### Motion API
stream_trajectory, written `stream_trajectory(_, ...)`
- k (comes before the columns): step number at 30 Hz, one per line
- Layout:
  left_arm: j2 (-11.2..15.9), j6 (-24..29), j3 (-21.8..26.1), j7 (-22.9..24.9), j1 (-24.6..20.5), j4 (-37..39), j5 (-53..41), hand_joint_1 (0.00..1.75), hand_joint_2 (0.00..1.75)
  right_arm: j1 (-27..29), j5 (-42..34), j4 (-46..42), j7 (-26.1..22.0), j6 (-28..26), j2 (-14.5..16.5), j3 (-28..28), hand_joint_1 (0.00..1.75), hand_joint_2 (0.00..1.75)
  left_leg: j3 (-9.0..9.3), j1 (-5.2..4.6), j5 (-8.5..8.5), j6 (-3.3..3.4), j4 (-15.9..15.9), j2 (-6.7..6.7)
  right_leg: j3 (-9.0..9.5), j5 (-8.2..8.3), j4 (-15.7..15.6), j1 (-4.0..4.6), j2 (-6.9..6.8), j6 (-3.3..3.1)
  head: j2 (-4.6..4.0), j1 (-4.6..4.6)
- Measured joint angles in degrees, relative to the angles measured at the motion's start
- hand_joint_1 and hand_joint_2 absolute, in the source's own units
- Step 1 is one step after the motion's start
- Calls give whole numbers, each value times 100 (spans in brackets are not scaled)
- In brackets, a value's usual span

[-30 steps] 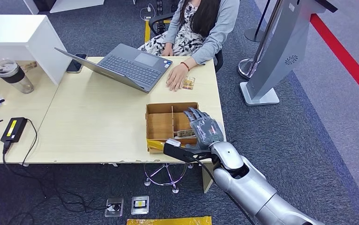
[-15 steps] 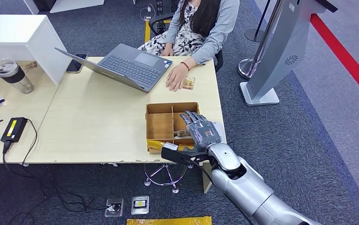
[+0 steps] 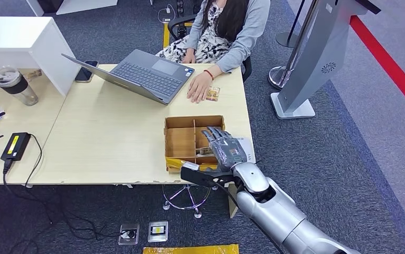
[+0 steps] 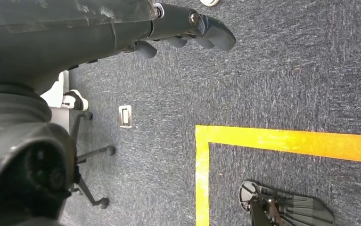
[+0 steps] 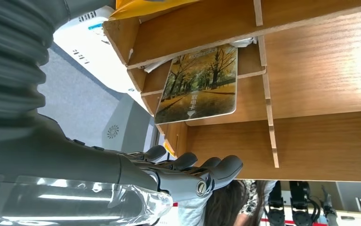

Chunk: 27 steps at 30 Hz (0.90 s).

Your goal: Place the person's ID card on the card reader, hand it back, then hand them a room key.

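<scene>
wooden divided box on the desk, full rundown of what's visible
The wooden box is an open-topped tray of thin brown board, split by slotted dividers into compartments. It sits flat near the desk's front right edge, yellow tape along its near side. One right-side compartment holds a card printed with autumn trees, leaning against a divider. The right hand hovers over that side, fingers extended; contact cannot be told.

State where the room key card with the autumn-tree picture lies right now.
In the right wrist view, the room key card leans against a divider in a compartment of the wooden divided box, beneath the right hand.
</scene>
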Motion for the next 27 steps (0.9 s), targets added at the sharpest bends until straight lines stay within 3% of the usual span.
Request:
stream_trajectory(19, 10, -8, -2, 0, 0, 0, -24, 0, 0, -118, -52, 268, -2, -116, 28, -2, 4, 175, 0, 0, 0, 0, 0, 0, 0, 0, 0, 0, 0, 0, 0, 0)
stream_trajectory(20, 10, -8, -2, 0, 0, 0, -26, 0, 0, -119, -52, 282, -4, -132, 29, -2, 31, 175, 0, 0, 0, 0, 0, 0, 0, 0, 0, 0, 0, 0, 0, 0)
stream_trajectory(23, 10, -7, -3, 0, 0, 0, -33, 0, 0, -120, -52, 327, -23, -161, 46, -1, 138, 175, 0, 0, 0, 0, 0, 0, 0, 0, 0, 0, 0, 0, 0, 0)
stream_trajectory(24, 10, -7, -4, 0, 0, 0, -34, 0, 0, -120, -51, 341, -29, -164, 55, -1, 149, 175, 0, 0, 0, 0, 0, 0, 0, 0, 0, 0, 0, 0, 0, 0)
stream_trajectory(27, 10, 2, -5, 0, 0, 0, -29, 0, 0, -120, -50, 384, -46, -174, 78, 0, 158, 175, 0, 0, 0, 0, 0, 0, 0, 0, 0, 0, 0, 0, 0, 0)
